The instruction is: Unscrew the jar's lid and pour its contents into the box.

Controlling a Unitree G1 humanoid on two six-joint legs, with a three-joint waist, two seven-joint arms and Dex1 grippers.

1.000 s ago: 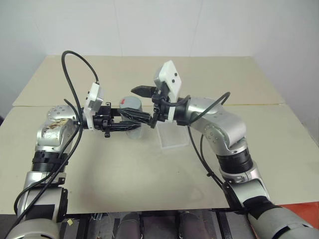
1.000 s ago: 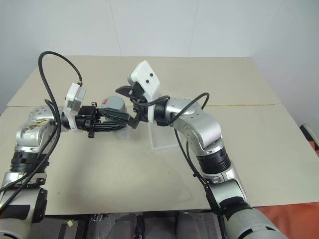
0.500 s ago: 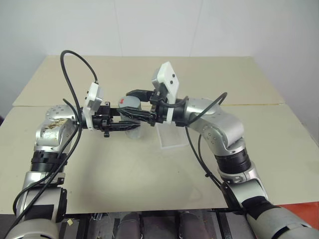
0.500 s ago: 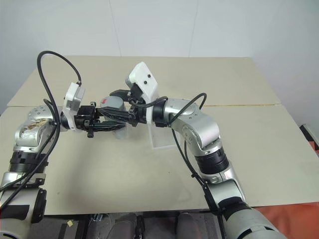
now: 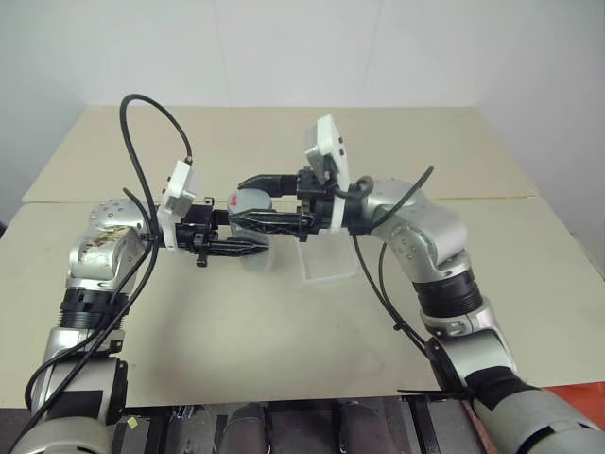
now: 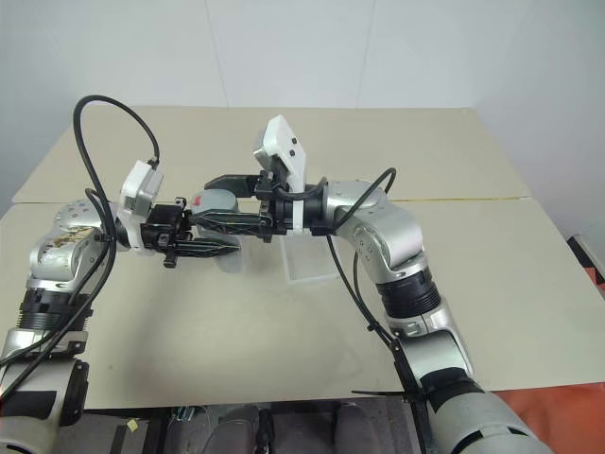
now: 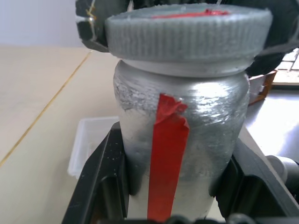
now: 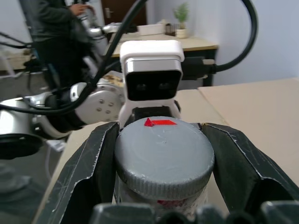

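I hold the jar (image 7: 182, 135) upright above the table, its red stripe facing the left wrist camera. My left gripper (image 5: 253, 248) is shut on the jar's body, with one black finger on each side. The grey lid (image 8: 163, 149), marked red on top, sits on the jar. My right gripper (image 5: 251, 200) reaches in from the right and is shut on the lid, its fingers (image 8: 93, 163) pressed against the rim. The clear box (image 5: 327, 261) rests on the table just right of the jar, below my right wrist. The contents are hidden behind the jar's silvery wall.
The beige table (image 5: 284, 340) spreads out all around, with a seam running across it behind my arms. In the right wrist view a person (image 8: 56, 28) stands in the background beside a desk.
My right gripper went from open around the lid to shut on it, and its wrist has since swung round to lie more level. The left gripper and jar have stayed put.
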